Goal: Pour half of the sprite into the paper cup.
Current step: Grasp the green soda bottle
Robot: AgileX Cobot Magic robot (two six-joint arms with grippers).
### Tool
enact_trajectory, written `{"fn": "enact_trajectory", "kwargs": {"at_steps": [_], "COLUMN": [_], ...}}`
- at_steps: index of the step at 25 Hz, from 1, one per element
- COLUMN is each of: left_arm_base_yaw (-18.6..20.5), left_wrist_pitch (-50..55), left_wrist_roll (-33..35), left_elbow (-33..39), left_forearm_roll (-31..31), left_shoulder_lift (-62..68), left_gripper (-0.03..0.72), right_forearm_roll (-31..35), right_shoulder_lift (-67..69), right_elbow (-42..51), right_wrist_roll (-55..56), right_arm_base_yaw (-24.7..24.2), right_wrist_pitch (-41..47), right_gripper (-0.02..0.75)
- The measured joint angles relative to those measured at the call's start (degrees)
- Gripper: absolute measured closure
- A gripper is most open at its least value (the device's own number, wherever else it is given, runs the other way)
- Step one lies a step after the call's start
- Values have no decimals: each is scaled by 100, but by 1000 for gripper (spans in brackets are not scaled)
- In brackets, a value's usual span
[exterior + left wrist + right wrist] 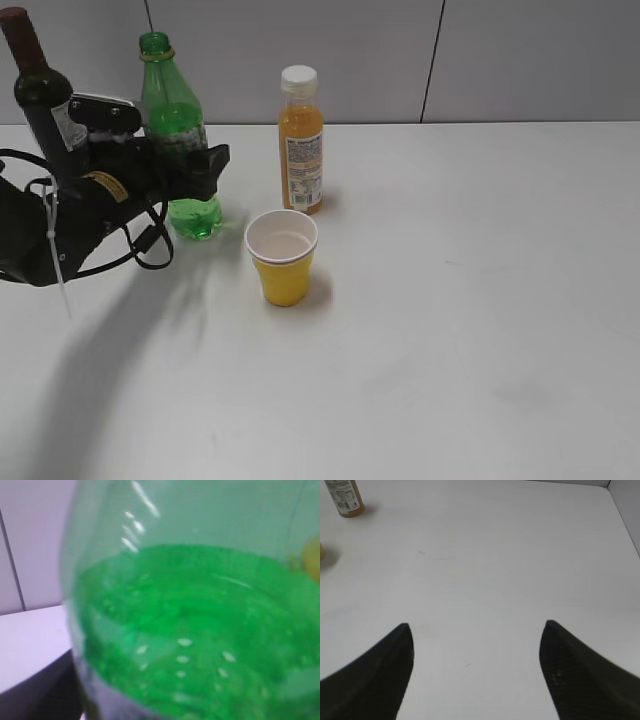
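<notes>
The left tool point(205, 165) is at the sprite point(175, 120), level with the label band; its jaws are spread wide and flank the bottle, but whether the pads already press on the plastic cannot be told. The left wrist view is filled with blurred green plastic and liquid, so the bottle sits right inside the jaws. The sprite stands upright on the counter point(450, 330), uncapped at the neck, with green liquid only in its lower part. Just behind the arm a dark wine bottle point(40, 90) stands close to the sprite.

The right tool point(476, 645) hangs released over bare counter, well apart from everything, its two dark fingers spread with nothing between them.

The paper cup point(282, 257) stands upright near the sprite, in front of the orange juice bottle point(301, 140). Its white inside looks empty as far as can be seen.

By my reading, the task is at its start: the grasp is not yet settled, and lifting, tilting over the cup and pouring half are all left.
</notes>
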Motion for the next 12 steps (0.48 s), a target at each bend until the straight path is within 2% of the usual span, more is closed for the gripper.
{"fn": "enact_trajectory", "kwargs": {"at_steps": [3, 10, 12], "left_arm_base_yaw": [0, 0, 0], "left_wrist_pitch": [-34, -146, -158], "left_wrist_roll": [0, -11, -11], "left_elbow": [-58, -90, -90], "left_forearm_roll": [0, 0, 0], "left_shoulder_lift": [28, 93, 99], "left_gripper": [22, 193, 212], "right_forearm_roll": [0, 0, 0], "right_shoulder_lift": [0, 0, 0], "right_elbow": [0, 0, 0], "right_wrist_roll": [0, 0, 0], "right_arm_base_yaw": [0, 0, 0], "right_wrist_pitch": [0, 0, 0], "right_gripper": [146, 146, 146]}}
